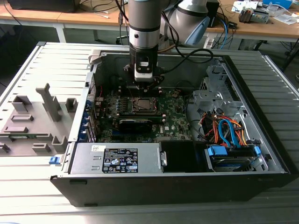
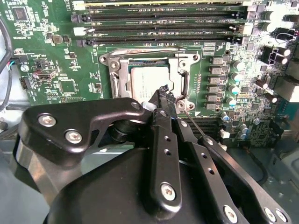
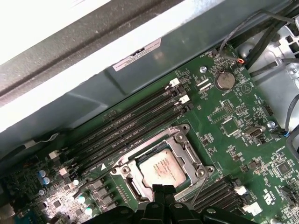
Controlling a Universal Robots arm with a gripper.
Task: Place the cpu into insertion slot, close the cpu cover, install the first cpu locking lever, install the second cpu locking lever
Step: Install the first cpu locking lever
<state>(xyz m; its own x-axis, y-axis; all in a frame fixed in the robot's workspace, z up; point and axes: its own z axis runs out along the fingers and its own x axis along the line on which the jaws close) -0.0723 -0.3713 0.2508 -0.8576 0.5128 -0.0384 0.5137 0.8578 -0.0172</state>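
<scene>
Hand (image 2: 164,92) above cpu (image 2: 145,78), seated flat, face up

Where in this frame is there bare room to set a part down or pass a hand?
Bare slatted table on the exterior view's right of the case and in front of it. Inside, the dark bay between power supply and drive cage looks free. Crowded: the gripper hangs over the cpu cover, and cables bunch behind the drive cage.

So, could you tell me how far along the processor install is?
Done: the chip sits in its socket, cover down. In hand: the gripper, shut, is at the socket's edge beside a thin lever. Left: that lever looks unlatched.
</scene>
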